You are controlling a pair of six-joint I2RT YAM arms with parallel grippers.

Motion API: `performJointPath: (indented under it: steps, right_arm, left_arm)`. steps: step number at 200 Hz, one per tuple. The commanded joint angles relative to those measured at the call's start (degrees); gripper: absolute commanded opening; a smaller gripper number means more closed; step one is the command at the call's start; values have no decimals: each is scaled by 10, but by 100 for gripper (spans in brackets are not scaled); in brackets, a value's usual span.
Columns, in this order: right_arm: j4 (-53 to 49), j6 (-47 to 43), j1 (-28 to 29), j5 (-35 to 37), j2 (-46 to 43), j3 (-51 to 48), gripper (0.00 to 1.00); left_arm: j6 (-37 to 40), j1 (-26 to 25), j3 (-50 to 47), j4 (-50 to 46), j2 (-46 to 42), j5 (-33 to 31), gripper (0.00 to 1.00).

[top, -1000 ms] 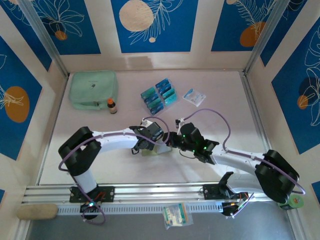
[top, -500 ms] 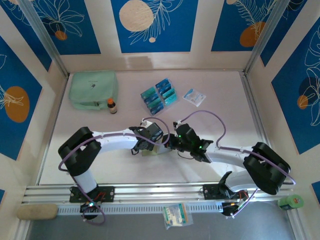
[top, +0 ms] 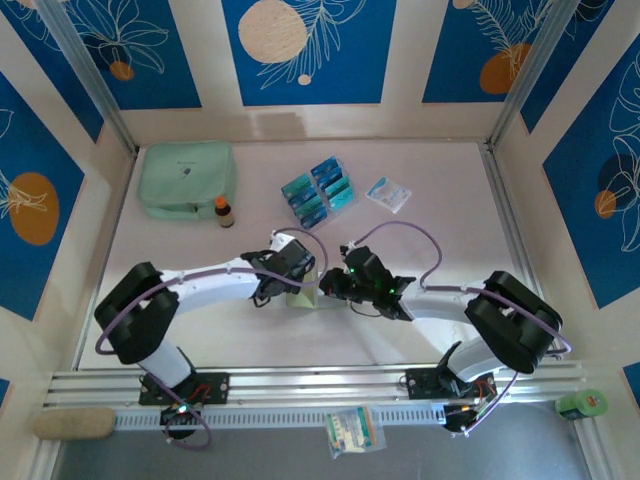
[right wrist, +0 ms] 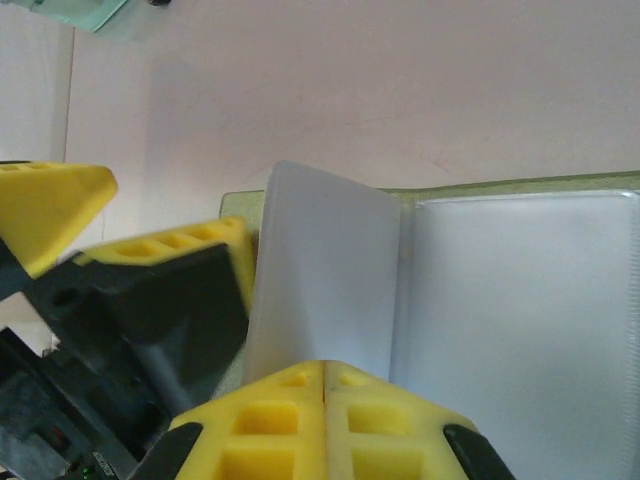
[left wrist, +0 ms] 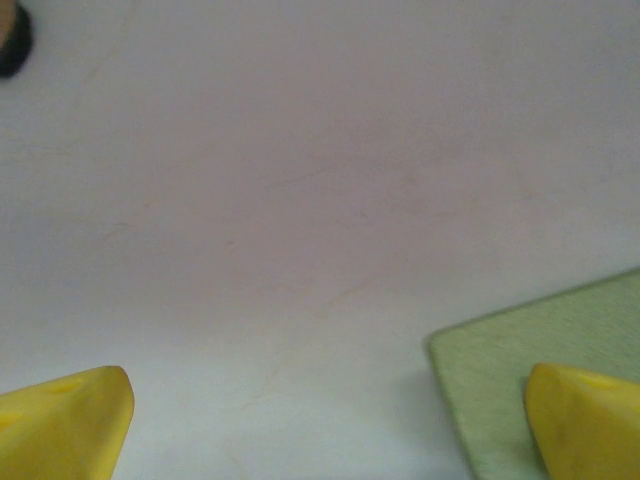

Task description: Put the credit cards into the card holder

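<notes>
The card holder [top: 303,297] lies open at the table's middle, olive green with pale clear pockets [right wrist: 520,300]. One clear pocket leaf [right wrist: 325,270] stands upright out of my right gripper [right wrist: 325,367], which is shut on its lower edge. My left gripper [left wrist: 325,430] hangs open just left of the holder, low over the table, its right fingertip [left wrist: 585,420] over the holder's green corner [left wrist: 520,360]. From above, the left gripper [top: 283,268] and right gripper [top: 335,285] flank the holder. The credit cards [top: 318,190], teal and blue, sit in a clear stand farther back.
A mint-green zip pouch [top: 187,178] lies at the back left with a small brown bottle [top: 225,211] beside it. A white-and-blue packet [top: 388,193] lies right of the card stand. Bare table [top: 180,330] spreads in front of the arms.
Both arms have drawn in and shifted a little left. The right elbow has folded nearer the centre. The right gripper stays shut and the left stays open.
</notes>
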Motion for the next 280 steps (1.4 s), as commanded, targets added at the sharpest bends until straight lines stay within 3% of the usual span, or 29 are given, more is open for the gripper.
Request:
performJointPath:
  steps: [1,68,167,228,280]
  right_arm:
    - [15,2,9,-10,17,19,0]
    - [39,11,31,-11,89,40,0]
    - [64,31,35,-7,103,30,0]
    - [64,30,34,-4,78,13,0]
    - [34,12,-5,-6,41,-19,0]
  left_arm:
    - [-3,22,-13,13,-25,10,100]
    - [-24,64,-32,28,-66,65,100]
    - [-45,57,-43,67,-53,141,100]
    - [-61,51,-60,77,-7,137,100]
    - [-47,50,-64,77,3,121,100]
